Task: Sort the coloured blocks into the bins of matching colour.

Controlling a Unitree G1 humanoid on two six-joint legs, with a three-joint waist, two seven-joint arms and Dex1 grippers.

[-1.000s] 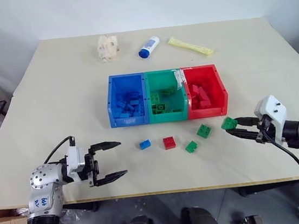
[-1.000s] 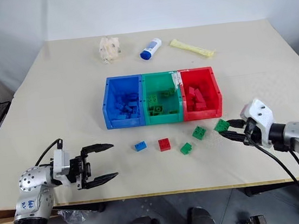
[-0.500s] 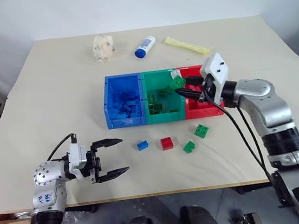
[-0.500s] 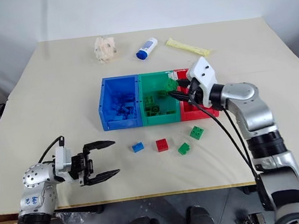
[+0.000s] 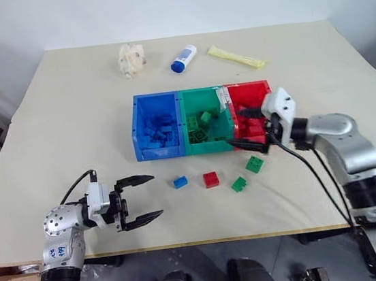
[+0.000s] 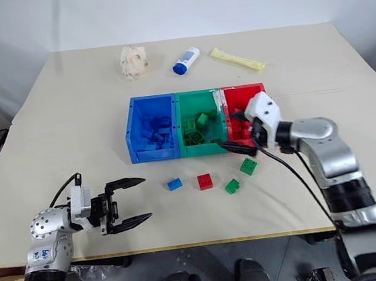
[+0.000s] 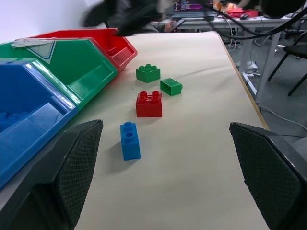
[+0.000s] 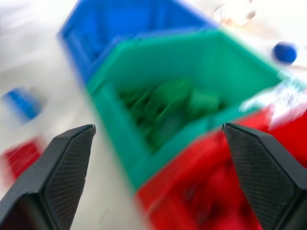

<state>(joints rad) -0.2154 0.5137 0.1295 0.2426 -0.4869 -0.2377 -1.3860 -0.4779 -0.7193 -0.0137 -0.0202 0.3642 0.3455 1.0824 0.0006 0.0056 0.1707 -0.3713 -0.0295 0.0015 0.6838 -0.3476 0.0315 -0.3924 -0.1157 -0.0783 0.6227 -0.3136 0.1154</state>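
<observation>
Beyond the bins (image 5: 206, 148) lie a capped tube (image 5: 185, 58), a crumpled wad (image 5: 131, 57); both hands (image 5: 139, 200) (image 5: 249, 128) spread, empty.

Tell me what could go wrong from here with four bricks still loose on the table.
The open right claw hangs by the red bin; pulling back carelessly, it could bump the joined bins. The two green bricks lie close together, so grabbing one may knock the other. The red brick sits near them too.

Open table (image 5: 71, 141) left of bins (image 5: 206, 145).
</observation>
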